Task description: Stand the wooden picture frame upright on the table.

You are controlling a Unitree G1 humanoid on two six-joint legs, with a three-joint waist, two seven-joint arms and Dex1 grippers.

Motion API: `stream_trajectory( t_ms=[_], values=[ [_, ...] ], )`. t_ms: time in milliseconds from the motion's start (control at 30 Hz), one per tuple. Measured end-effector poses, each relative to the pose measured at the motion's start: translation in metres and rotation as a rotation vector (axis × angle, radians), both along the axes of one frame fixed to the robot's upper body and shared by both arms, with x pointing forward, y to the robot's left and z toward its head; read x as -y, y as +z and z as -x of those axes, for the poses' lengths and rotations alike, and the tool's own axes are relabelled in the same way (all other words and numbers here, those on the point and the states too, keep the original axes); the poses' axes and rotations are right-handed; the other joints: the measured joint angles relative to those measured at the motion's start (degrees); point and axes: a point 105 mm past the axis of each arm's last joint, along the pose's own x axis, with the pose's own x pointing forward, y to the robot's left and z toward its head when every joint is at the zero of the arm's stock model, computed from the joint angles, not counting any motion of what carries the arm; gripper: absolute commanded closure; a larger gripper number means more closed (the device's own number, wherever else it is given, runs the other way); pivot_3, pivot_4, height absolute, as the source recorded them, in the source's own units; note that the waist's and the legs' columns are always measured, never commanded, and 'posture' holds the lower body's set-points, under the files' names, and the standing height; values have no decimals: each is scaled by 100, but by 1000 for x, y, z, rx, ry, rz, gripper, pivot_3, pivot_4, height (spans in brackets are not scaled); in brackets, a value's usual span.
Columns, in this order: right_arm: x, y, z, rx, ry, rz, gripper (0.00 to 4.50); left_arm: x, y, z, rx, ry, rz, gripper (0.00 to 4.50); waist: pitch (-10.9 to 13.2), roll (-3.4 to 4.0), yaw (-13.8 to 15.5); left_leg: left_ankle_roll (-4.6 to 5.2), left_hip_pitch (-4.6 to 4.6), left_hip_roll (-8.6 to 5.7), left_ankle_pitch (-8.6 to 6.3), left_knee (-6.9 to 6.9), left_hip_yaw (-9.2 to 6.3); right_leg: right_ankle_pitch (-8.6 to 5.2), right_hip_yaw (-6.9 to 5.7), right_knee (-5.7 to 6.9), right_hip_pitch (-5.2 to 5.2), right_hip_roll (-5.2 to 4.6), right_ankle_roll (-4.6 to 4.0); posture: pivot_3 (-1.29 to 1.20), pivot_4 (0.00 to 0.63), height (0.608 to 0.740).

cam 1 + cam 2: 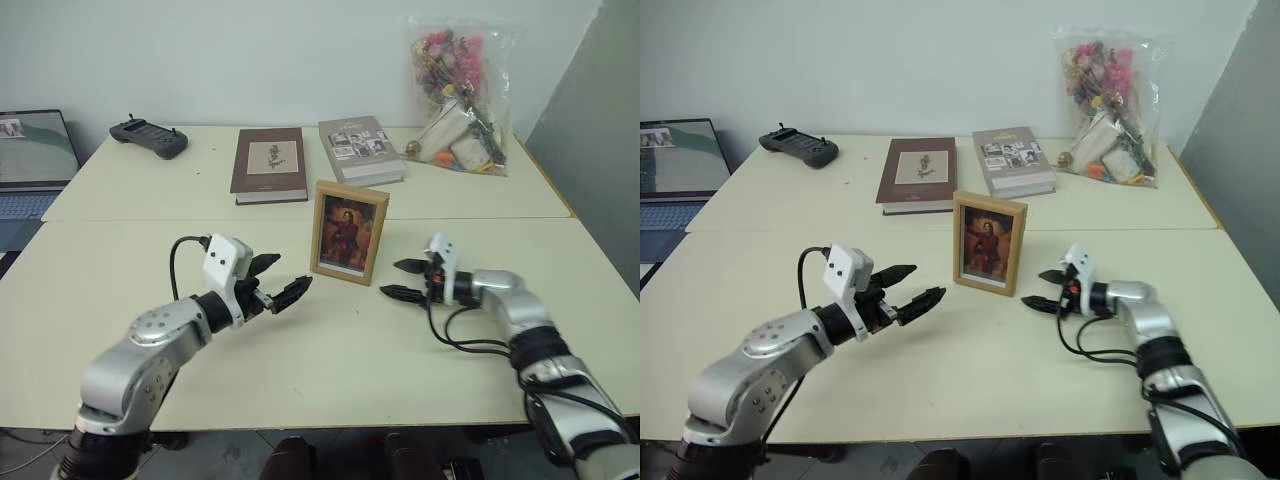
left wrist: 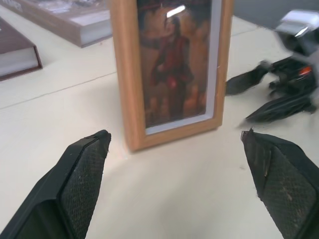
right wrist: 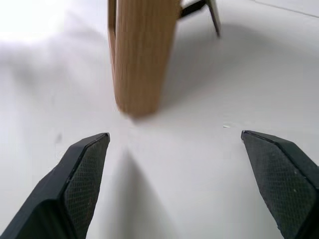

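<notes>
The wooden picture frame stands upright on the cream table, its portrait photo facing me, just in front of the table's seam. Its fold-out stand props it from behind in the right wrist view. My left gripper hovers open to the frame's lower left, apart from it. My right gripper is open a short way to the frame's right, touching nothing. Up close in the left wrist view stands the frame, with the right gripper to the right of it.
A maroon book and a grey book lie behind the frame. A clear bag of colourful items sits back right, a black controller back left, a laptop at the far left edge.
</notes>
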Motion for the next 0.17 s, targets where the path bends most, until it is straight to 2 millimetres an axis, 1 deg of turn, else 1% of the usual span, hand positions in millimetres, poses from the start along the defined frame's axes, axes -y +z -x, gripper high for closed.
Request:
stream_trajectory(
  t_ms=[67,167],
  values=[
    [8,21,10,20,17,15,64,-17,3,-5,-26,1,-31,0,2,3,-25,3,5,1,-2,-4,-2,-1,2,0,-1,5,1,0,150,740],
    [6,59,24,79,64,5,64,-40,16,-14,-37,-4,-50,0,2,4,-66,5,10,3,-3,-8,-13,-2,1,0,0,14,-1,0,150,740]
  ],
)
